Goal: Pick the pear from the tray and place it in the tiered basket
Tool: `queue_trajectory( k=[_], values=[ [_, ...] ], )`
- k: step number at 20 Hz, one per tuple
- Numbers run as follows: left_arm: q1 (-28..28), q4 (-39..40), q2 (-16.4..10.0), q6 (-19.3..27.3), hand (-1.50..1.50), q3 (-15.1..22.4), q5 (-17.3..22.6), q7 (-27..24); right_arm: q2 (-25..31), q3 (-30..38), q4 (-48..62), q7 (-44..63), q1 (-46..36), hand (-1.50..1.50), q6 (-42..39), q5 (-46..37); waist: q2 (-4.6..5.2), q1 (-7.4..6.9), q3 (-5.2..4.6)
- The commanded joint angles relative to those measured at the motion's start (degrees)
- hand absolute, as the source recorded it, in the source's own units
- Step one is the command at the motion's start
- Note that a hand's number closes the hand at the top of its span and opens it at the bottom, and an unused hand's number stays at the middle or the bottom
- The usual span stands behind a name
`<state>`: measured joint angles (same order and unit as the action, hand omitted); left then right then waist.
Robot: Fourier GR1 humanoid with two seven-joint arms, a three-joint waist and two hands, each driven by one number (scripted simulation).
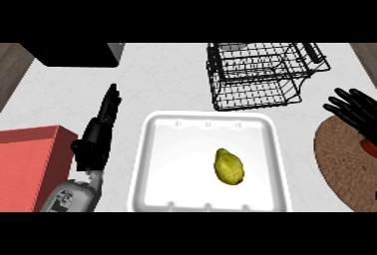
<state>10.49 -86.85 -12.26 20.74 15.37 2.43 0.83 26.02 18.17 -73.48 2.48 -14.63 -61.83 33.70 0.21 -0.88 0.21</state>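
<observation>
Lying inside the white tray, right of its middle and apart from every wall: one yellow-green pear, long axis running roughly near to far, touched by neither hand.
Tray: rectangular, shallow, set on the pale desk at the view's lower centre.
Tiered basket: black wire, standing on the desk beyond the tray's far right corner, apart from it.
Left robot hand: just left of the tray, fingers straight and pointing away, holding nothing.
Right robot hand: at the view's right edge, fingers straight and spread, over the far rim of a round brown mat, holding nothing.
Red box: at the view's lower left edge, left of the left robot hand.
Black block: far left corner of the desk.
</observation>
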Motion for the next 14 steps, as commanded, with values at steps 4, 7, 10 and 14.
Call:
queue_trajectory(
  k=[4,7,10,14],
  values=[
    [1.3,2.8,1.5,-0.1,0.0,-0.2,-1.8,-0.5,-3.1,0.1,-1.4,-9.2,-4.0,-1.5,-5.3,-18.5,0.01,0.29,-0.11],
    [-1.2,-0.7,1.8,-0.1,0.0,0.3,-1.6,0.1,-2.7,0.8,-2.2,-16.7,0.1,-1.5,-8.4,-23.6,-0.04,0.3,-0.06],
    [-1.3,1.0,1.7,-1.1,0.0,-0.7,-1.2,-0.7,-5.0,-2.3,-4.4,-18.1,-1.2,-1.5,-4.3,-28.0,0.0,0.4,-0.1],
    [-3.8,-5.3,-1.3,-2.6,0.0,-2.0,-0.9,1.5,-2.6,-5.9,-6.9,-16.9,0.2,-1.5,-5.0,-29.6,-0.21,0.32,-0.14]
  ],
)
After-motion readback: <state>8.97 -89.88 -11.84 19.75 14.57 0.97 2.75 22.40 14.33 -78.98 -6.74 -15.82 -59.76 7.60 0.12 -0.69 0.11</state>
